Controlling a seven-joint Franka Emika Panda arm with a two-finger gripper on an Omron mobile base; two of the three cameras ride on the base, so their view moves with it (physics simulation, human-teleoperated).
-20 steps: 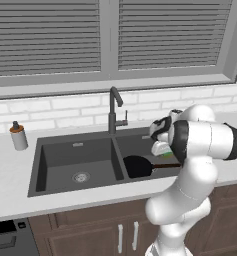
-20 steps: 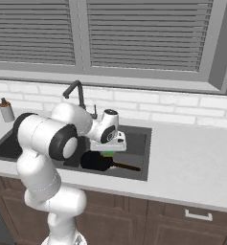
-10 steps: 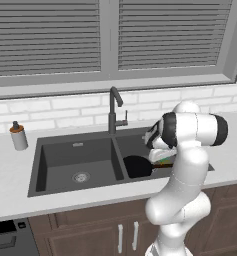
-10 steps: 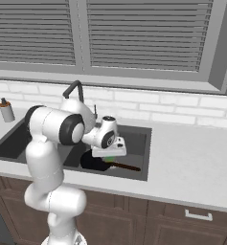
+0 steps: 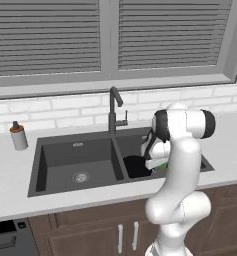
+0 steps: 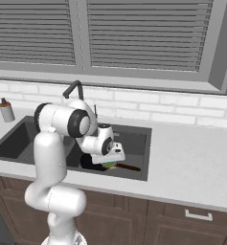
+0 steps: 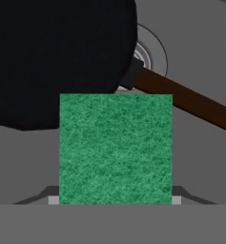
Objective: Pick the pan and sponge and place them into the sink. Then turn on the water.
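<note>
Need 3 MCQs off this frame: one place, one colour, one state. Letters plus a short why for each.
1. Where is the small round black frying pan?
A. in the right basin of the dark grey double-basin sink
B. in the left basin
C. on the counter

2. What colour is the top face of the small rectangular sponge?
A. blue
B. green
C. red

3. What state is the tall dark gooseneck faucet in?
A. running
B. broken off
C. no water coming out

Key: 1 A, the pan lies by the right basin's drain. 2 B, the hand view shows a green face. 3 C, no stream falls from the spout.
</note>
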